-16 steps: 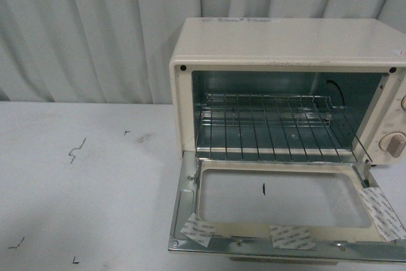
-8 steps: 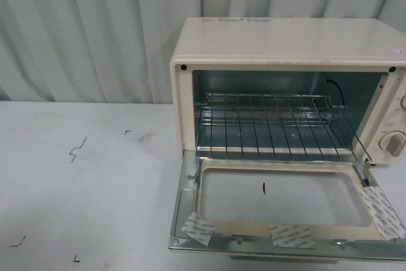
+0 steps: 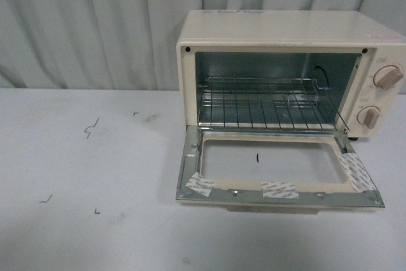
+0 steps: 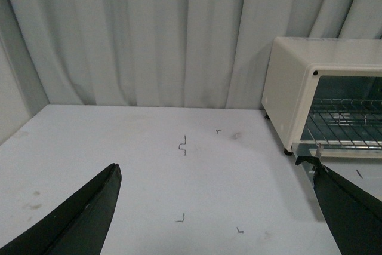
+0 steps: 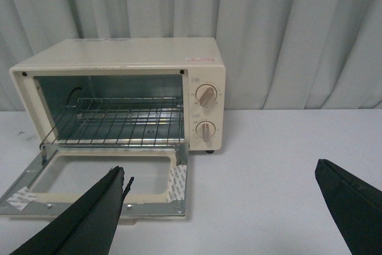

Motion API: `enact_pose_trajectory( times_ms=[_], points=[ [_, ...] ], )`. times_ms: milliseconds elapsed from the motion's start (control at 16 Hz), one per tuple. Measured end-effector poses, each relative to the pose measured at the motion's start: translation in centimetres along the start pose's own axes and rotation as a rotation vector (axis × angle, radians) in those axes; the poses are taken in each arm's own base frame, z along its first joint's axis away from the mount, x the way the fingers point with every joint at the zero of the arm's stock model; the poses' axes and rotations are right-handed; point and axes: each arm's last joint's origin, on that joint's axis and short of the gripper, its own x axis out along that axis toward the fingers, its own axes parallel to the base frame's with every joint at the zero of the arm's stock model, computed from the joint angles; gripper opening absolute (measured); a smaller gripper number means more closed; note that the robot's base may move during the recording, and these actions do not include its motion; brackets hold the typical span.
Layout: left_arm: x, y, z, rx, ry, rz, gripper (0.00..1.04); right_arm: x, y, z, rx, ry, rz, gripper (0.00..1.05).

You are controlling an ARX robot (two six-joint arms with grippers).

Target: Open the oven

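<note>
The oven (image 3: 279, 61) now sits further back at one o'clock on the table (image 3: 82, 220), door (image 3: 279, 176) dropped flat. Both end effectors, left (image 4: 215, 219) and right (image 5: 227, 216), gape wide, empty. Task looks complete.

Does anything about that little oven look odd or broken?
Nothing looks broken. The oven stands open, its door lying flat on the table. The one oddity: three white tape patches stuck along the door's inner frame. Small dark marks dot the table.
</note>
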Motion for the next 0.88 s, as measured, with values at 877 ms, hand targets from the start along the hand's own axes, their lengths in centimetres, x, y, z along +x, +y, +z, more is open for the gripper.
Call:
enact_pose_trajectory(
  times_ms=[877],
  points=[
    [0.0,0.0,0.01,0.0,-0.001,0.0,0.98,0.0,0.0,0.02,0.0,-0.002,0.0,0.98]
  ],
)
